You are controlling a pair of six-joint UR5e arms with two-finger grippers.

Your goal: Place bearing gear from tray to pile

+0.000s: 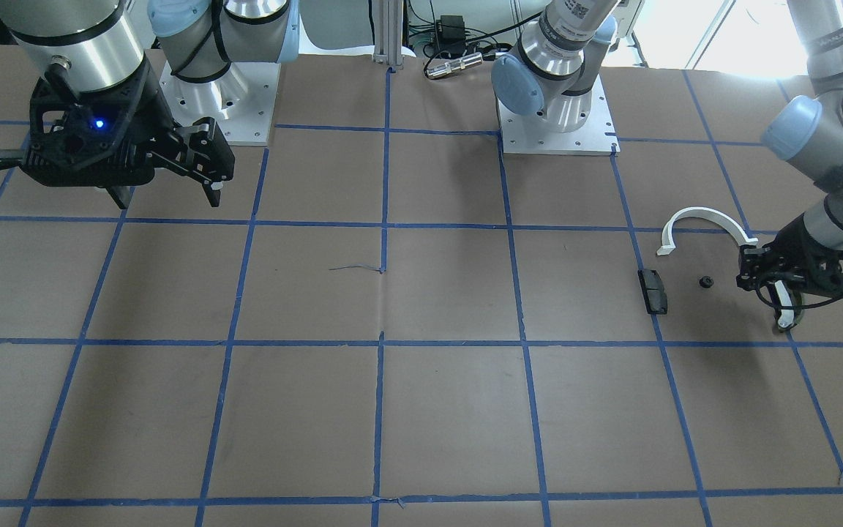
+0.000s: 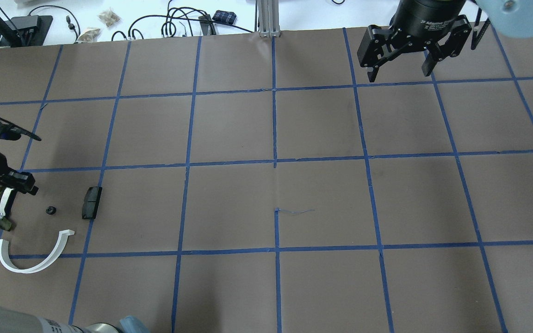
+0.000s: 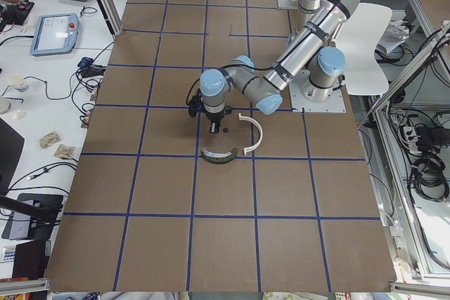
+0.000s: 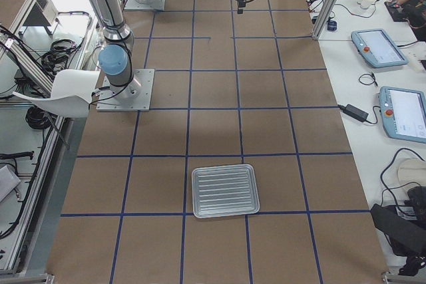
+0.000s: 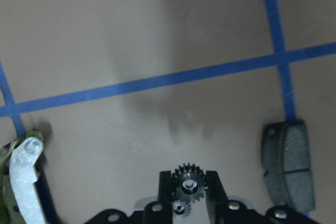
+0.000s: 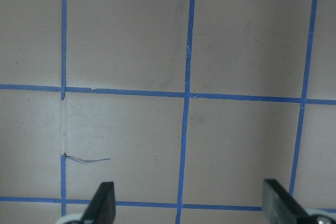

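Only right end effector (image 2: 399,74) is held apart. Gear (image 5: 189,184) is held above desk (image 5: 157,35) by left end effector, pad (image 5: 289,166) at 3 o'clock; could be clipped during retreat.

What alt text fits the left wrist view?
A small black toothed gear sits framed between the fingertips of the left gripper at bottom center, against a brown table crossed by blue tape lines. A black block lies to its right; a curved piece with a white insert shows at the left edge.
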